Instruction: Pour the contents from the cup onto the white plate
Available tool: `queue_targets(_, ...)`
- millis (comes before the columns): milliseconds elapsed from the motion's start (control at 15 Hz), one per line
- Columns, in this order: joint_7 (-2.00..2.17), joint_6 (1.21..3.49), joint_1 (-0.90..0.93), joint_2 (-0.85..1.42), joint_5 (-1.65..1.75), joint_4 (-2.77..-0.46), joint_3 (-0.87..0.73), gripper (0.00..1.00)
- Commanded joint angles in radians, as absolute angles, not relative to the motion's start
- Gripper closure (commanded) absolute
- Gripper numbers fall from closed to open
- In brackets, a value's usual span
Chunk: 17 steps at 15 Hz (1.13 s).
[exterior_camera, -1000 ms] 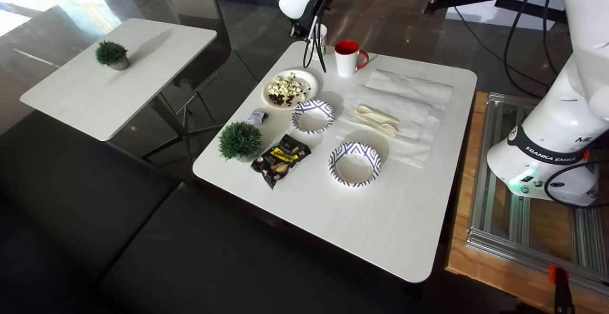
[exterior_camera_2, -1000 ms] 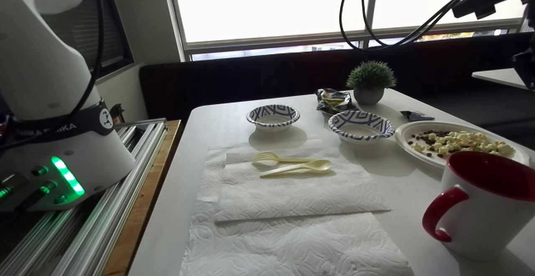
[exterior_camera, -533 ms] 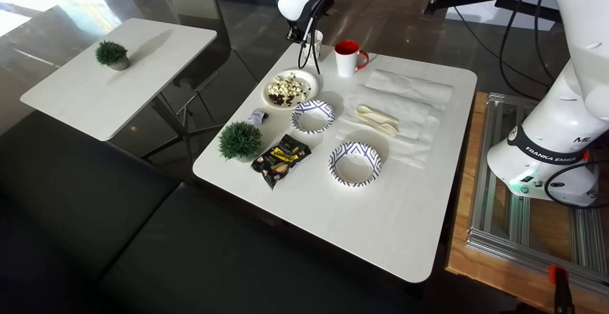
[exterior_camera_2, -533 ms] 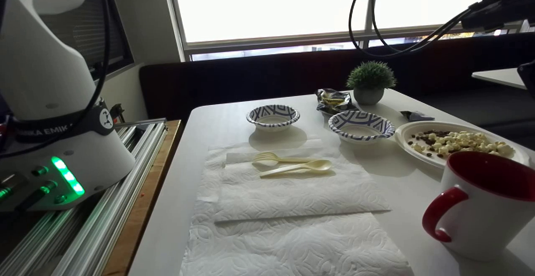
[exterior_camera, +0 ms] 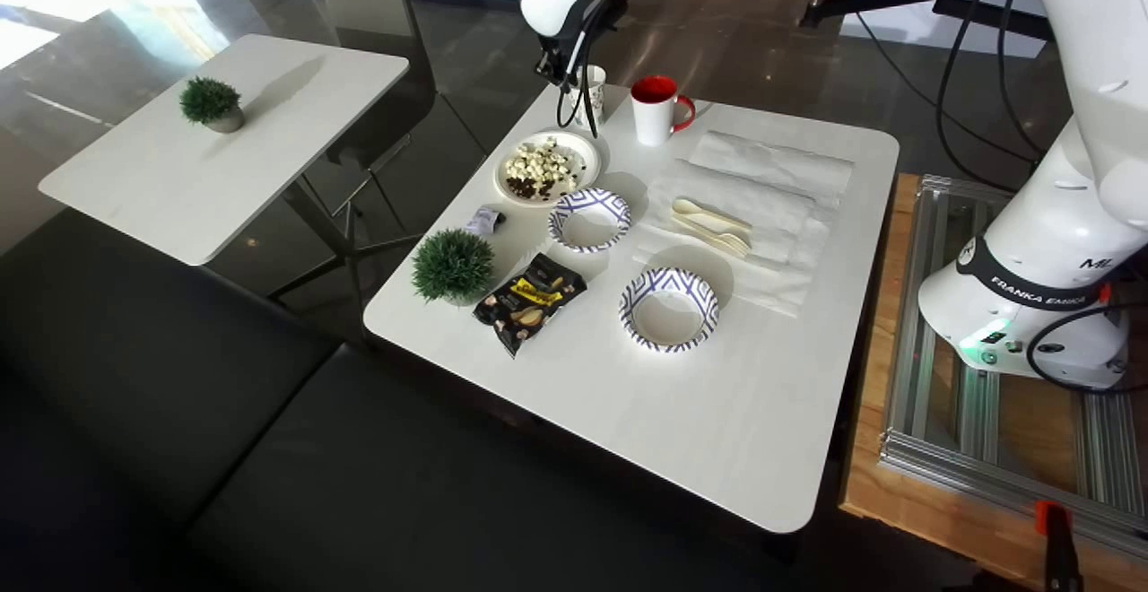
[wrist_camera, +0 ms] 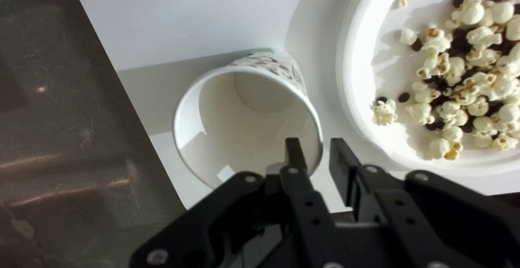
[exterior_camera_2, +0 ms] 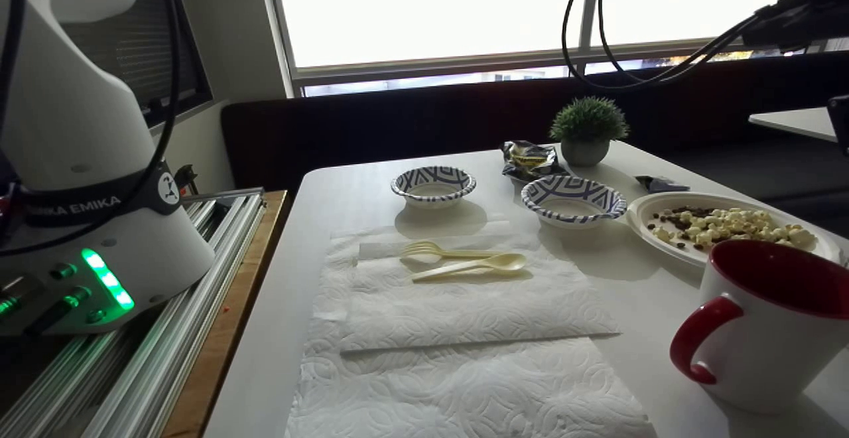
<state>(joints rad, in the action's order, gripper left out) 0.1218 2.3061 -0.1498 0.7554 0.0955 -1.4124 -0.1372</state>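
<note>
A white paper cup with a printed outside [wrist_camera: 243,134] stands on the table close beside the white plate [wrist_camera: 357,69]; it also shows in an exterior view [exterior_camera: 596,85]. The visible inside of the cup holds nothing. The plate bears popcorn [wrist_camera: 481,81] and small dark brown pieces; it shows in both exterior views [exterior_camera: 590,161] [exterior_camera_2: 640,216]. My gripper [wrist_camera: 316,144] is partly open. One finger is inside the cup's mouth and one outside, with the rim between them and gaps visible. The cup is out of view in an exterior view [exterior_camera_2: 841,119], where only the gripper's edge shows.
A red-and-white mug [exterior_camera: 652,121] stands near the cup. Two blue-patterned bowls [exterior_camera: 589,229] [exterior_camera: 668,316], paper towels [exterior_camera: 789,206] with a fork and spoon [exterior_camera: 713,226], a potted plant [exterior_camera: 453,265], a black snack bag [exterior_camera: 529,302] and a small grey packet [exterior_camera: 485,220] lie around.
The cup and gripper have moved down and left in an exterior view, nearer the plate. The arm's cables have shifted along. The plate, its food and the other objects have not moved.
</note>
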Motion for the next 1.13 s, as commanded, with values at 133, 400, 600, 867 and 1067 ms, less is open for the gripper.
queue_targets(133, 0.01, 2.161, -0.171, 0.534, 0.016, -1.531, -0.084, 0.3)
queue_targets(400, 0.047, 2.146, -0.148, 0.344, -0.103, -1.697, -0.044, 0.03)
queue_targets(600, 0.208, 2.325, -0.067, 0.238, -0.073, -1.828, -0.061, 0.0)
queue_targets(867, 0.178, 2.407, -0.039, 0.243, -0.069, -1.818, -0.051, 0.0)
queue_targets(1067, 0.187, 2.446, -0.025, 0.199, -0.066, -1.88, -0.048, 0.0)
